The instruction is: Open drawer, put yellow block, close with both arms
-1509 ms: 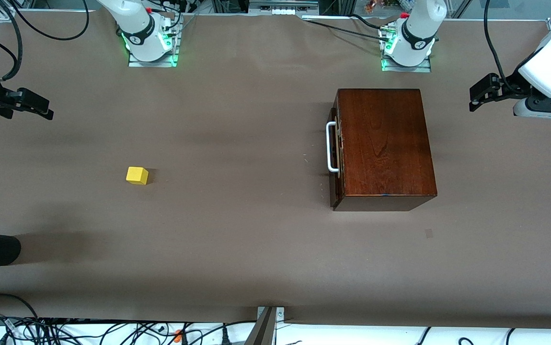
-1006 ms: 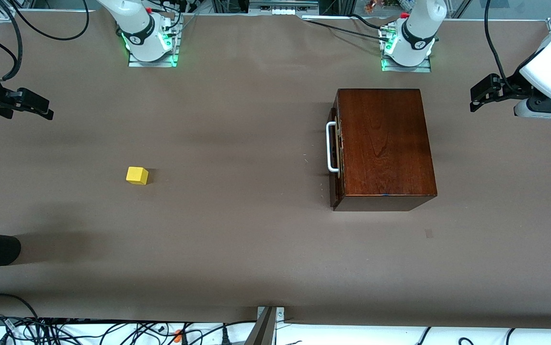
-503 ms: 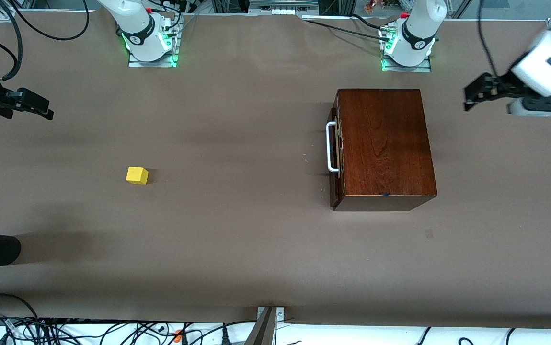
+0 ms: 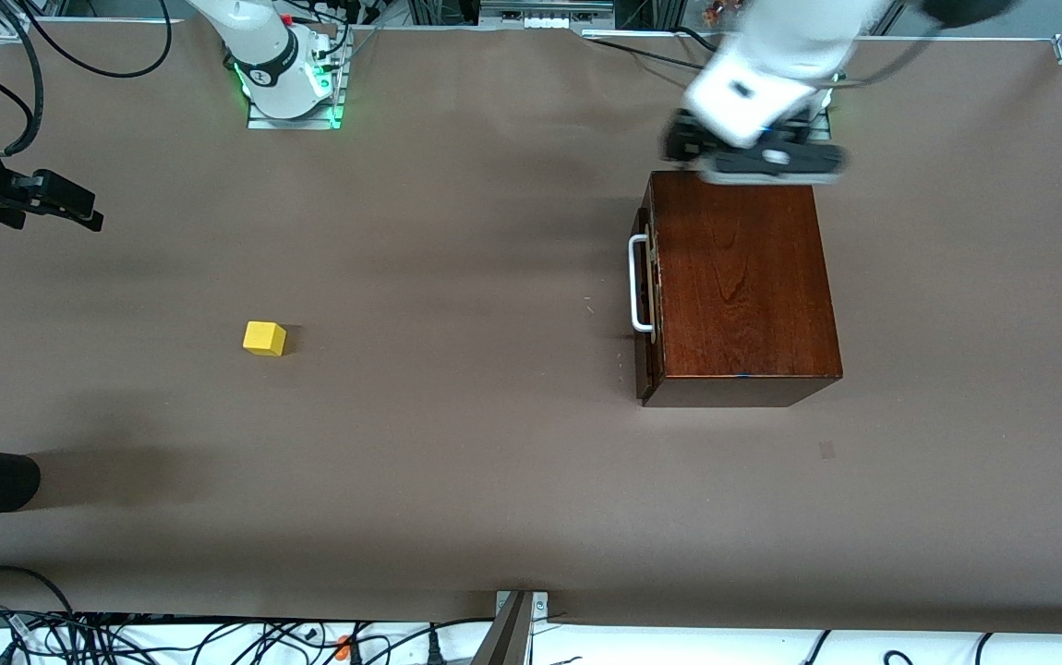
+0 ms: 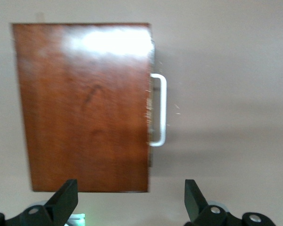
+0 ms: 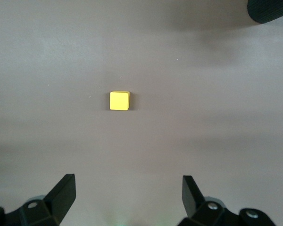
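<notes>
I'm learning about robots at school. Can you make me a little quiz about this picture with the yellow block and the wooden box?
1. True or false: the drawer is shut.
2. Where is the yellow block? A) in the drawer B) on the table C) in a gripper
3. Fill in: the left gripper is up over the wooden box's edge nearest the robot ____.

Key:
1. True. Its front with the white handle sits against the box.
2. B. It lies alone toward the right arm's end; the right gripper is open and holds nothing.
3. bases
</notes>
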